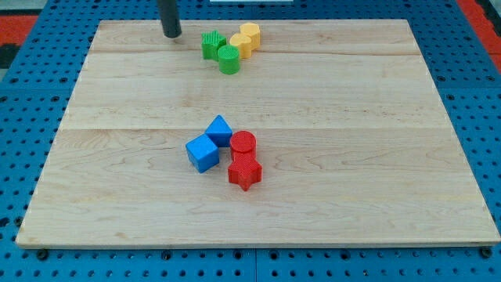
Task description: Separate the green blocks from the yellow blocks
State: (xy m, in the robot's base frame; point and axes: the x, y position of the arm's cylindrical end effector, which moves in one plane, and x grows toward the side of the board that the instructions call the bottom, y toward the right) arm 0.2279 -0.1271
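Two green blocks sit near the view's top centre: a star-like green block (211, 44) and a green cylinder (228, 59) just below and right of it. Two yellow blocks touch them on the right: a yellow block (240, 45) and a yellow hexagonal block (250, 34) behind it. All of them form one tight cluster. My tip (171, 34) rests on the board to the left of the cluster, a short gap from the star-like green block.
A blue cube, a blue triangle and two red blocks, a cylinder (243, 142) and a star-like one (245, 171), cluster at the middle of the wooden board (376, 157). A blue pegboard surrounds the board.
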